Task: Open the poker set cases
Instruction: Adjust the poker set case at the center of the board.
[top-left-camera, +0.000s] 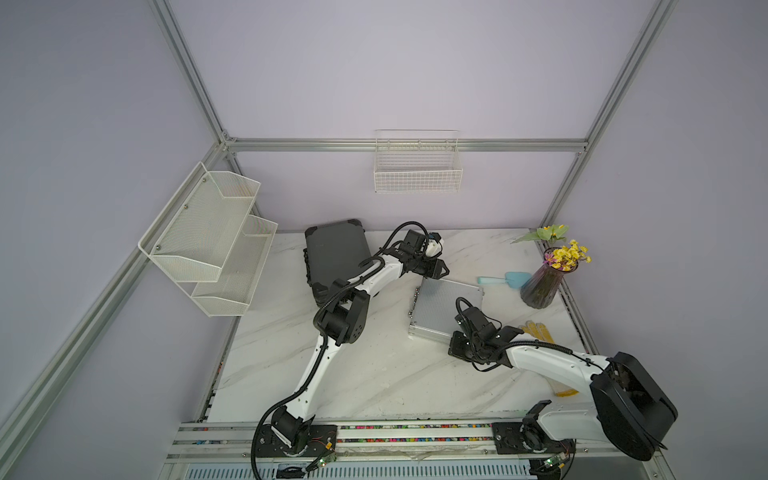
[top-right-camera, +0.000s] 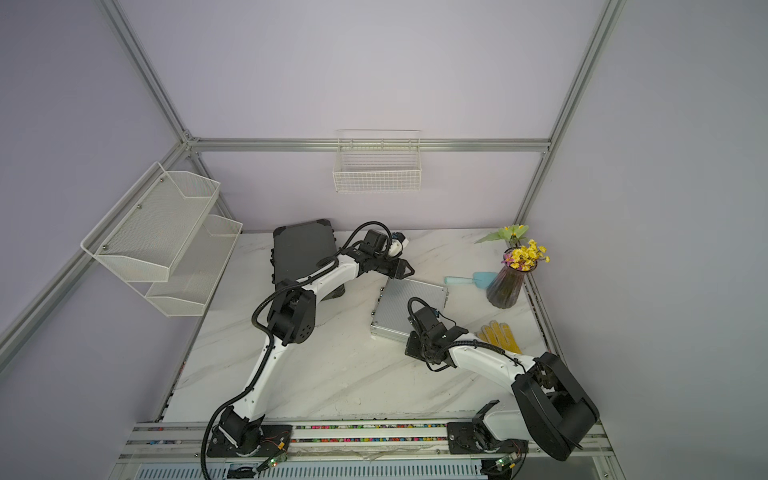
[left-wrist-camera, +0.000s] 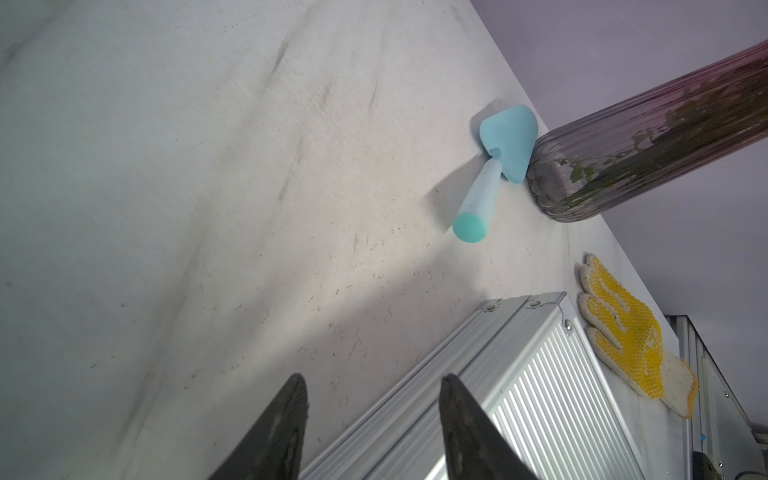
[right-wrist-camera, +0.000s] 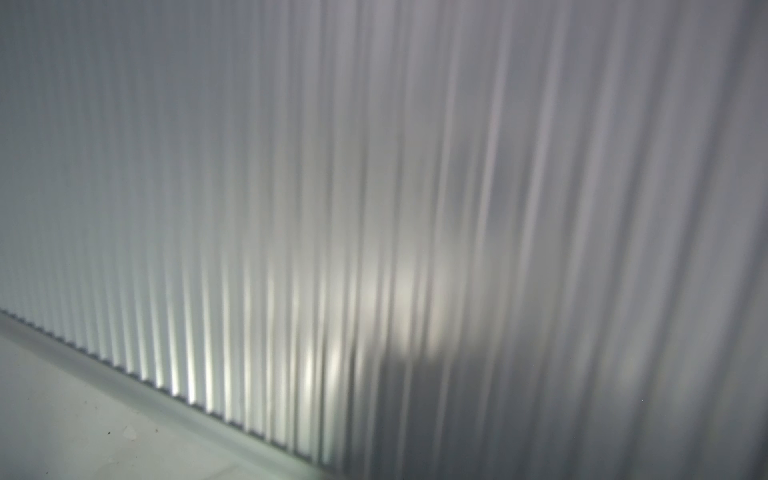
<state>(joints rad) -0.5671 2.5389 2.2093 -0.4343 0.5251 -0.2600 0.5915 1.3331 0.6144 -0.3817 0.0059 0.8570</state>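
Right wrist view is filled by the ribbed silver case, its aluminium grooves blurred by closeness, with a smooth rim along one edge. In both top views it lies flat and closed. The left gripper is at its far edge on an arm bent at the elbow, and its dark tapered fingers stand apart with nothing between them. The right gripper, wrist folded down, sits at the near corner, jaws closed. Behind the left forearm lies the larger dark grey case, black-cornered and closed. A blue trowel, glass vase and yellow glove lie beyond the right gripper on the marble table.
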